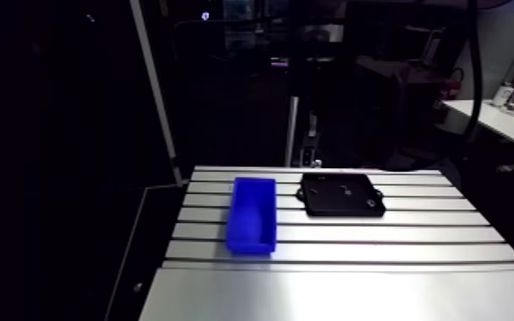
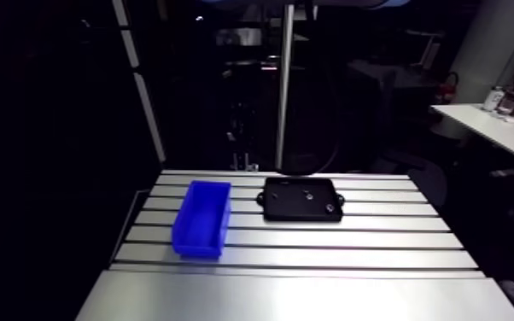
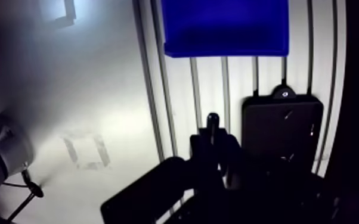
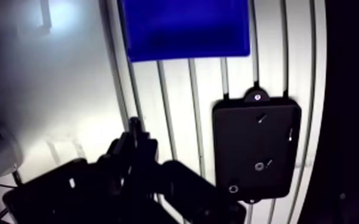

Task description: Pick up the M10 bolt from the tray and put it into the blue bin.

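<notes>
The pincer hangs over the desk, likely clenched. Whether the M10 bolt is held in the pincer or among small parts in the black tray, right of the blue bin, I cannot tell; so approach or carrying may be in hand, next centring over the bolt or the bin.

Bin and tray both on desk, toward far half. Bin left of tray, near but apart, reaching nearer desk's front edge. Tray right, slightly farther back. Few small parts scattered inside tray.
</notes>
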Tool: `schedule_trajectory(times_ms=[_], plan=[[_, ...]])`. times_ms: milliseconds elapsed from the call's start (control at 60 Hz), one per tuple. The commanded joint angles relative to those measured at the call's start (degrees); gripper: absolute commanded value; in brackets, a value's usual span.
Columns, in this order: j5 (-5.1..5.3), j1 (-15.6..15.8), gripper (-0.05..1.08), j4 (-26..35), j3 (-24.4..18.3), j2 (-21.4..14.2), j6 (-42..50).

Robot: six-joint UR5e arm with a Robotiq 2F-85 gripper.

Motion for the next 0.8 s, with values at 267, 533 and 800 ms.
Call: schedule_trajectory(times_ms=[267,533,800], plan=[[4.22,8.27,1.03,-5.99,3.28,-0.77,3.29],[3.88,7.85,1.03,-7.86,3.47,0.63,3.29],[3.78,7.57,1.03,-10.07,3.98,2.39,3.2]])
